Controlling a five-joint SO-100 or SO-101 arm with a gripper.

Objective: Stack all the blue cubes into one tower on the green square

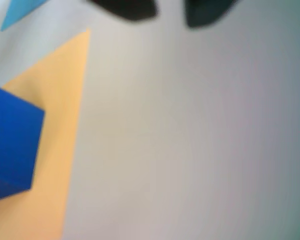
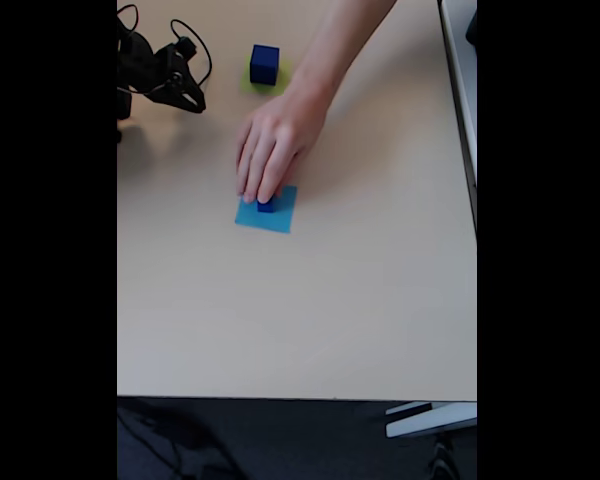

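Covering small blue cube (image 2: 266, 206), a person's hand (image 2: 272, 146), large cube (image 1: 10, 145) cropped

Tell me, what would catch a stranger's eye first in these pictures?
A person's hand reaches in from the top of the fixed view, fingers on a small blue cube sitting on the light-blue square. Behind it, a larger blue cube stands on the green square. The end effector waits at the upper left, empty.
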